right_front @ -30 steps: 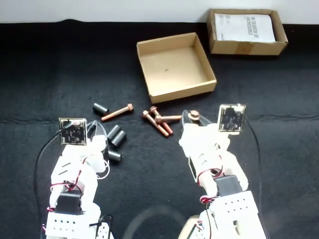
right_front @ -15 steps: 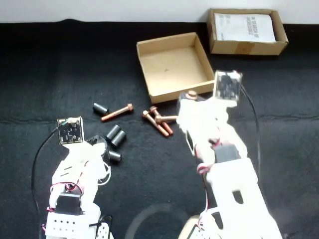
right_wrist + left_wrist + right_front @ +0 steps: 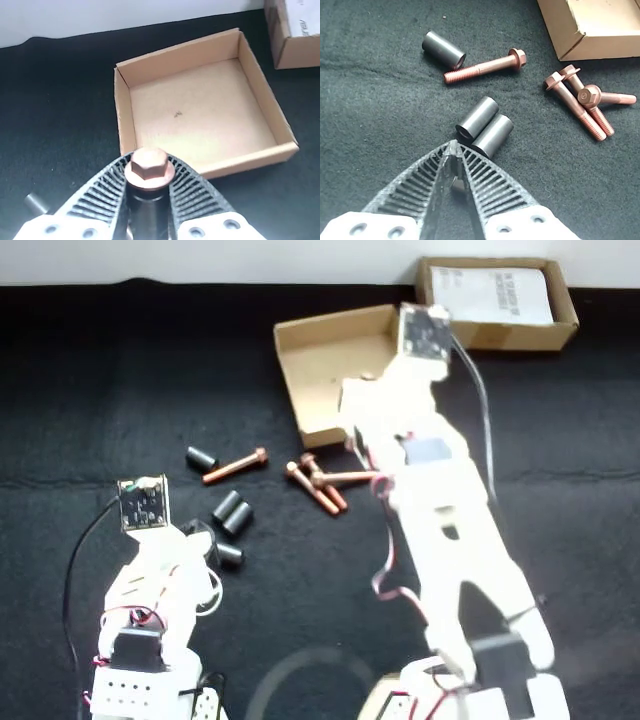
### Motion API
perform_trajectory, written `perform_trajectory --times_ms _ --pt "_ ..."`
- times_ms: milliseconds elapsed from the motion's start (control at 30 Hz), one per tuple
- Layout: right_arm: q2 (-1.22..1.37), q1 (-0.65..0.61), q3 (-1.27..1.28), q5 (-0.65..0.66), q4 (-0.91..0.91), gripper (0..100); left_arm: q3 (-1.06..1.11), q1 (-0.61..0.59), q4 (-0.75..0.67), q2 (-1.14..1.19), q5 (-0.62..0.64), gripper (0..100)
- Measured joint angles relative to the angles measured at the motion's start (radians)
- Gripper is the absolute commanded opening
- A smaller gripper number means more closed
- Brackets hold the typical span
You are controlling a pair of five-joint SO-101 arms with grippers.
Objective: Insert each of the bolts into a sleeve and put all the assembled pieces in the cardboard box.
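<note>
My right gripper [image 3: 149, 167] is shut on an assembled piece, a copper bolt head [image 3: 149, 170] on top of a dark sleeve. It hangs just in front of the open cardboard box [image 3: 200, 120]. From above, that arm stretches over the box [image 3: 310, 360]. My left gripper [image 3: 452, 147] is shut, its tips just short of two sleeves lying side by side [image 3: 485, 127]. Another sleeve [image 3: 443, 49] and a bolt [image 3: 485, 65] lie farther off. Three bolts [image 3: 585, 102] are piled near the box corner. One sleeve [image 3: 229, 555] rests beside the left arm.
A second cardboard box with a printed sheet in it [image 3: 495, 302] stands at the back right against the wall. The black cloth [image 3: 100, 390] covers the table, with free room at the far left and right.
The right arm has swung from the bolt pile up and forward to the cardboard box, carrying the bolt and sleeve. The left arm has barely shifted.
</note>
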Motion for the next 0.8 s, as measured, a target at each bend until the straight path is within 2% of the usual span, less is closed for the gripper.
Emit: perform_trajectory --times_ms 800 --pt "0.888 -0.003 -0.898 0.000 0.003 0.6 0.000 -0.028 0.002 0.000 0.000 1"
